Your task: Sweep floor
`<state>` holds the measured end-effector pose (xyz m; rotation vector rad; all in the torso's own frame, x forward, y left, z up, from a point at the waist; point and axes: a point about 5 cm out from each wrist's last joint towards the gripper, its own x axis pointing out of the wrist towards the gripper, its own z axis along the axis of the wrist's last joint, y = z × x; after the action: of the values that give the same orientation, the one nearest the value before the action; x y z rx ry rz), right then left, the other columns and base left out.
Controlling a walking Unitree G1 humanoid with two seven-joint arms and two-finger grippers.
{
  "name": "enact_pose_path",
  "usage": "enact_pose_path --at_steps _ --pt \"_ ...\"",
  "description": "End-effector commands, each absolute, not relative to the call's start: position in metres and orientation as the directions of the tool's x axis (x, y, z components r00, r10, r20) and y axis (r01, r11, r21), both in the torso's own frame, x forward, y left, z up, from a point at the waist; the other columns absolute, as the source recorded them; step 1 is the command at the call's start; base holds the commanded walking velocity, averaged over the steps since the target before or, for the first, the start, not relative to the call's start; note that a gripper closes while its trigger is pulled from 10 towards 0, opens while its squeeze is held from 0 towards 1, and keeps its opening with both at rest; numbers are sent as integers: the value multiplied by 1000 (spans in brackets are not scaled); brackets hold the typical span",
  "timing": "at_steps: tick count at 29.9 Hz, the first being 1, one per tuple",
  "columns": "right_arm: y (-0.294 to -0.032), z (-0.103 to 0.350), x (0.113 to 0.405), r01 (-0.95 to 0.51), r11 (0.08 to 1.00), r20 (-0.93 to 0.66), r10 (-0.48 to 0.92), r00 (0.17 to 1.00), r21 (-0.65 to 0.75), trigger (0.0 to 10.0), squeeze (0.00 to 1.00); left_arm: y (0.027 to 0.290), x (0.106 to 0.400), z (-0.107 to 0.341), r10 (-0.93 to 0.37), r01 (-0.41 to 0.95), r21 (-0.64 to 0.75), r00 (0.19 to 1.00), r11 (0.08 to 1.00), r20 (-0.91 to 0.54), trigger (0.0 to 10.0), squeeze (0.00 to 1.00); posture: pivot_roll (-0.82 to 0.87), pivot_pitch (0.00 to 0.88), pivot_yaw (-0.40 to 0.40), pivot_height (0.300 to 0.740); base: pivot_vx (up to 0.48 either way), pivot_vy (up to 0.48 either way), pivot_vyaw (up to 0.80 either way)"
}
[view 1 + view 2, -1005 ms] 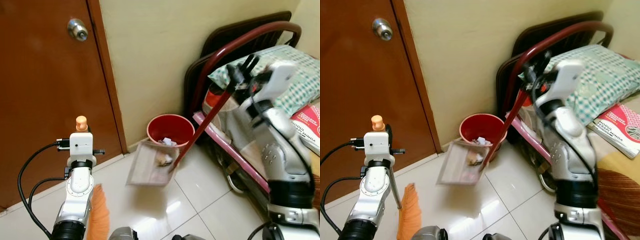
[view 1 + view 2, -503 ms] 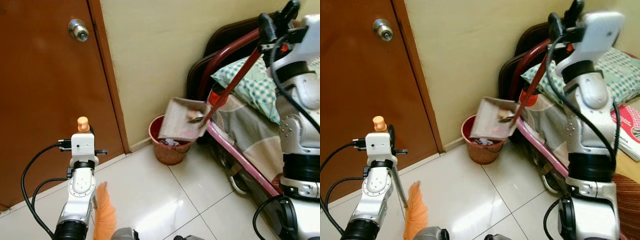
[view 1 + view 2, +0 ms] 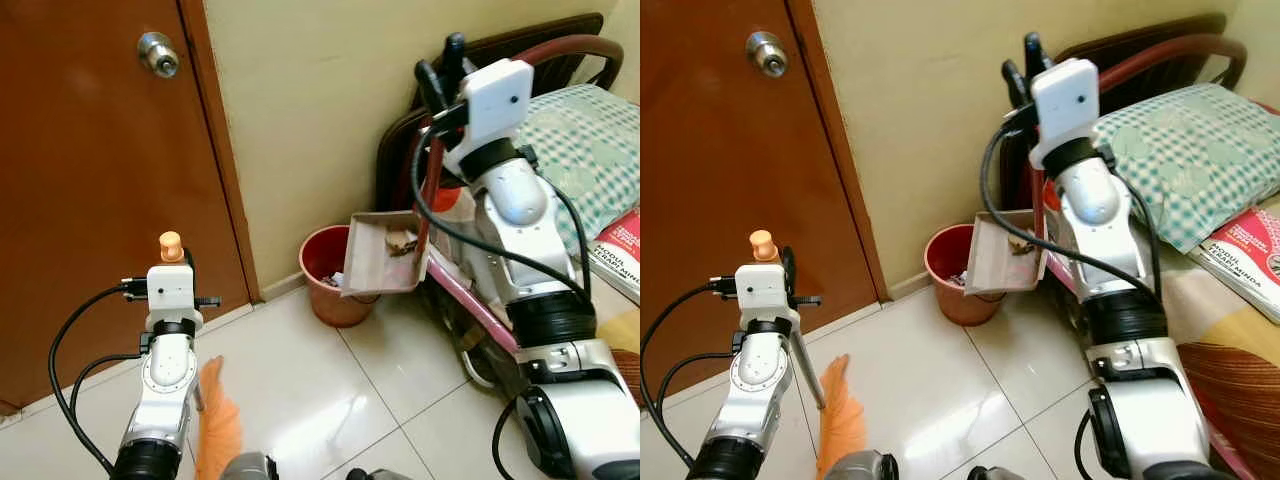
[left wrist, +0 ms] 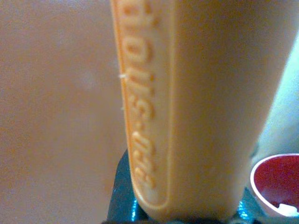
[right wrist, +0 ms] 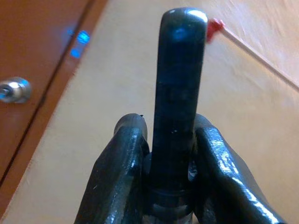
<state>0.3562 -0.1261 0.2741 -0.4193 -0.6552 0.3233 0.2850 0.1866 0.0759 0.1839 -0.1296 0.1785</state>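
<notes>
My right gripper [image 3: 440,68] is raised high by the wall, shut on the black top of the dustpan's dark red handle [image 5: 180,70], with a finger [image 5: 122,177] on each side. The grey dustpan [image 3: 385,255] hangs tilted just above the right rim of the red bin [image 3: 328,278], with a clump of debris lying in it. White scraps lie inside the bin. At the lower left, my left gripper [image 3: 178,265] is shut on the orange broom handle [image 4: 201,102]. The broom stands upright with its orange bristles [image 3: 215,425] on the floor tiles.
A brown door [image 3: 90,200] with a metal knob [image 3: 160,55] fills the left. A bed with a pink frame [image 3: 470,310], a checked pillow [image 3: 585,115] and a book [image 3: 620,250] stands on the right. A dark headboard [image 3: 500,50] leans behind it.
The right arm lifted the dustpan higher, up over the bin. The left arm and broom stayed put.
</notes>
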Motion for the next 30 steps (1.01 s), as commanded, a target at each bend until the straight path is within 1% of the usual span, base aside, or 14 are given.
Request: enact_pose_path --at_steps 1,5,7,8,11,13,18,20,27,28,29,30 --pt "-107 289 349 -130 835 581 475 661 -535 10000 0 183 285 83 145 -174 158 973 972 180 10000 0 -15 0 -6 740 0 0 0" --pt "-94 287 346 -130 818 593 506 626 -560 10000 0 182 286 83 141 -171 159 973 972 183 10000 0 -12 4 -5 740 0 0 0" --pt "-82 282 342 -143 796 595 545 590 -588 10000 0 182 286 85 139 -170 161 972 972 189 10000 0 -7 7 -8 740 0 0 0" --pt "-82 282 342 -143 796 595 545 590 -588 10000 0 182 286 85 139 -170 161 972 972 189 10000 0 -7 7 -8 740 0 0 0" --pt "-65 263 334 -174 732 558 630 540 -659 10000 0 184 286 87 153 -187 166 968 968 200 10000 0 -7 7 -8 740 0 0 0" --pt "-59 255 332 -194 713 540 654 530 -674 10000 0 185 286 87 155 -189 167 967 968 200 10000 0 -1 10 -15 740 0 0 0" --pt "-43 223 322 -305 613 426 755 499 -729 10000 0 185 285 88 152 -188 167 966 968 207 10000 0 2 11 -18 740 0 0 0" --pt "-40 215 320 -313 583 400 776 488 -749 10000 0 184 285 88 150 -186 168 967 968 207 10000 0 4 12 -19 740 0 0 0" --pt "-45 217 320 -286 599 425 763 488 -748 10000 0 184 286 88 149 -185 172 967 968 206 10000 0 0 8 -17 740 0 0 0" --pt "-46 220 321 -273 605 436 758 486 -748 10000 0 183 287 88 149 -186 172 967 967 207 10000 0 0 8 -17 740 0 0 0" --pt "-52 237 324 -206 639 496 728 474 -741 10000 0 183 288 89 155 -194 179 965 965 211 10000 0 0 5 -17 740 0 0 0" --pt "-52 237 324 -206 639 496 728 474 -741 10000 0 183 288 89 155 -194 179 965 965 211 10000 0 0 5 -17 740 0 0 0"
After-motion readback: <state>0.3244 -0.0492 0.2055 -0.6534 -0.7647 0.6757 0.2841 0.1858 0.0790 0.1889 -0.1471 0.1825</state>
